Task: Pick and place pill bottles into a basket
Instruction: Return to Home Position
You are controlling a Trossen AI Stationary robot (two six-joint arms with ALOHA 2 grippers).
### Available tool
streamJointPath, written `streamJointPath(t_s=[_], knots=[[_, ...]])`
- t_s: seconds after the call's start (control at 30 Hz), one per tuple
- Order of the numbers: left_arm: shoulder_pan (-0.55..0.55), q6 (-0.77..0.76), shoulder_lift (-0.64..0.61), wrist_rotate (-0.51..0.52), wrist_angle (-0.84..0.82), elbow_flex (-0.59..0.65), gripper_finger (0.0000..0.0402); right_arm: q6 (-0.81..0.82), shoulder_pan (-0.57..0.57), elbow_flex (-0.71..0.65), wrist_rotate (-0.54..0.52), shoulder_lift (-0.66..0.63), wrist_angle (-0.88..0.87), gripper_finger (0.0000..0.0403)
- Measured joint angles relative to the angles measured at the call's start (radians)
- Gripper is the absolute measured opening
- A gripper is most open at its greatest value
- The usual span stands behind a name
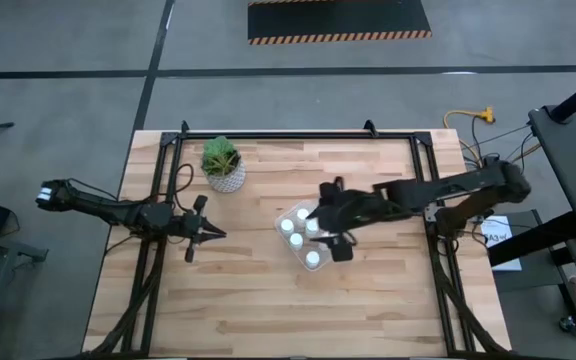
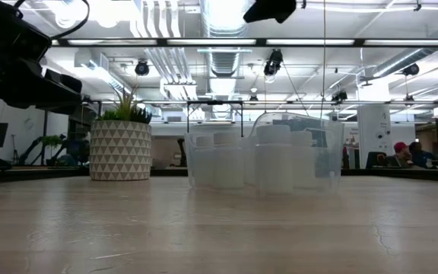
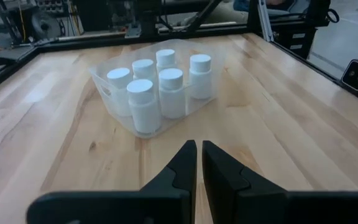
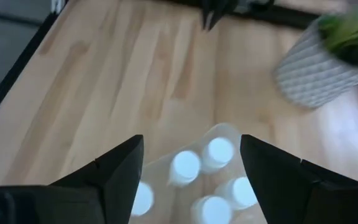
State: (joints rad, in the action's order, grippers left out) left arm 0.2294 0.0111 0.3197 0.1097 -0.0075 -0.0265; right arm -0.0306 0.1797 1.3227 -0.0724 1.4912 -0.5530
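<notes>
In front of me the wooden table [image 2: 204, 228] is mostly bare. Near its middle stands the basket [image 3: 102, 81], and all six pill bottles [image 3: 160, 87] are upright inside it, close together in two rows.

I judge they are light, stiff plastic with smooth sides, so they would tip or slip easily. The safest hold is across the body, just below the cap. The basket looks thin and light too, and a small knock could probably slide it.

Above the basket hangs the right gripper [image 4: 191, 146], its fingers spread wide and holding nothing. How high it is over the caps, I cannot say well from these views.

At the left side of the table, well apart from the basket, the left gripper [image 3: 199, 149] points toward it, with its fingers almost together and empty.

Farther back is the white plant pot [image 2: 120, 151].
</notes>
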Motion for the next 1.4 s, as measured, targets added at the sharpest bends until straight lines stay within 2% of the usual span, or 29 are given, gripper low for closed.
streamJointPath(t_s=[0.3,0.57,0.7,1.1,1.4], knots=[[0.000,0.003,-0.056,0.000,-0.005,-0.004,0.0008,-0.027,0.001,-0.423,-0.036,-0.314,0.413,0.0227],[0.000,0.031,-0.135,0.001,-0.005,-0.009,0.0008,-0.059,0.001,-0.668,-0.036,-0.572,0.583,0.0191],[0.000,0.045,-0.164,0.001,-0.003,-0.009,0.0008,-0.082,0.001,-0.746,-0.035,-0.686,0.595,0.0159],[0.000,0.081,-0.224,0.000,-0.003,-0.009,0.0008,-0.094,0.001,-0.903,-0.033,-0.956,0.591,0.0022],[0.000,0.084,-0.225,0.000,-0.024,-0.009,0.0008,-0.127,0.001,-1.002,-0.033,-1.050,0.593,0.0009]])
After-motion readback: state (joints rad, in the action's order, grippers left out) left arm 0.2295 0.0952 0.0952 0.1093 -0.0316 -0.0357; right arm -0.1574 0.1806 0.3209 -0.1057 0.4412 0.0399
